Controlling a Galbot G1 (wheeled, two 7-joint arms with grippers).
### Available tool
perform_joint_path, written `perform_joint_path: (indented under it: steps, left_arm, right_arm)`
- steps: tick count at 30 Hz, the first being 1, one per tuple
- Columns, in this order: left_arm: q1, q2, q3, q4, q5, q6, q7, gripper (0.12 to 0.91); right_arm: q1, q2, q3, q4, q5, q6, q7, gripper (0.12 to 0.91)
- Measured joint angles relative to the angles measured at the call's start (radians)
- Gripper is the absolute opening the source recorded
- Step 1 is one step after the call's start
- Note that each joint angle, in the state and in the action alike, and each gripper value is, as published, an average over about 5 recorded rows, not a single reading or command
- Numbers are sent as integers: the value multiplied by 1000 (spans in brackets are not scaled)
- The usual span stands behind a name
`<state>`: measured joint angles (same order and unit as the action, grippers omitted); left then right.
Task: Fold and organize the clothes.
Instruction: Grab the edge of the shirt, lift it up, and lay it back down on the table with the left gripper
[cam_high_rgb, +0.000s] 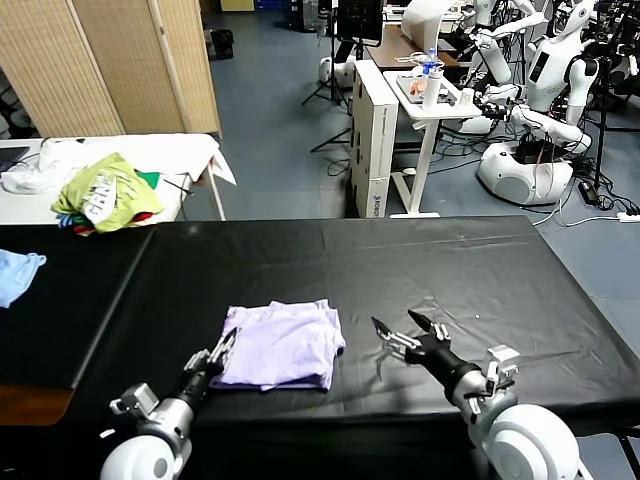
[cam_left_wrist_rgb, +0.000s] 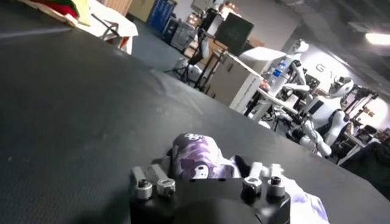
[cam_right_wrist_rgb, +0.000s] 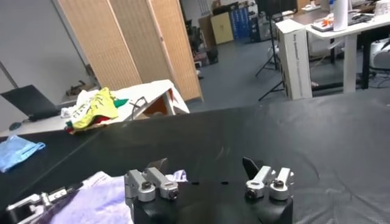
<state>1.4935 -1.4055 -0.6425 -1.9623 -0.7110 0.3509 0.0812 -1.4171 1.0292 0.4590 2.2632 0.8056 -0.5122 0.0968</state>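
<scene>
Folded lavender T-shirt (cam_high_rgb: 284, 345) lying on the black table (cam_high_rgb: 450, 270), near its front edge. Left gripper (cam_high_rgb: 222, 349), fingers open at the shirt's left edge. Right gripper (cam_high_rgb: 398, 334), fingers spread and empty, just right of the shirt.

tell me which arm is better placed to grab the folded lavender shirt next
Left, probably. The left gripper is already at the near-left edge of the folded pale lavender T-shirt on the black table. The right gripper is open but stands apart from the shirt, over bare tabletop.
</scene>
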Motion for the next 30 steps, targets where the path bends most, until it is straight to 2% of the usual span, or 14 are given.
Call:
perform_joint_path:
  steps: [3, 5, 21, 30]
  left_arm:
    - [-1, -3, 0, 4, -11, 0, 3, 211]
    - [-3, -5, 0, 3, -16, 0, 4, 174]
    - [0, 5, 1, -5, 18, -1, 3, 176]
    - [11, 65, -29, -23, 99, -19, -12, 176]
  right_arm:
    - [0, 0, 2, 0, -1, 0, 0, 907]
    - [0, 0, 0, 0, -2, 0, 0, 907]
    - [-17, 12, -2, 10, -14, 3, 0, 907]
    - [-10, 12, -11, 5, -21, 5, 1, 907]
